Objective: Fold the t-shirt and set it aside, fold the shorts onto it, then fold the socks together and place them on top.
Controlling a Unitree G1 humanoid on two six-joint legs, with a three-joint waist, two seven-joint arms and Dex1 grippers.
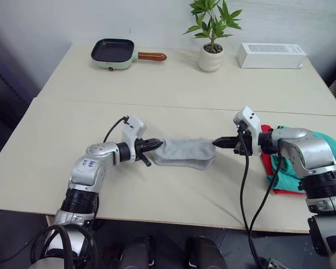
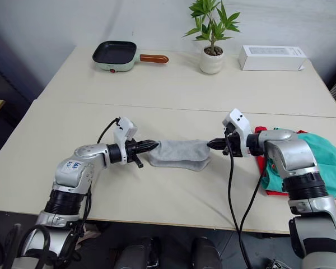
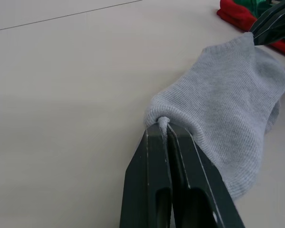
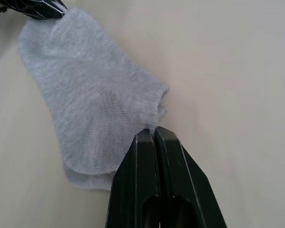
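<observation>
Mid-frame on the worktop, both jaws pinched opposite ends of the stacked socks; best kept taut and level while laying them flat mid-table

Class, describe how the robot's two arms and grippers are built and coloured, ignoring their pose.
Both arms have silver-grey metal shells with black ribbed joints. The left gripper and right gripper each have two black tapered fingers behind a white wrist module. Black cables loop from both wrists, and the left arm carries a small blue sticker.
</observation>
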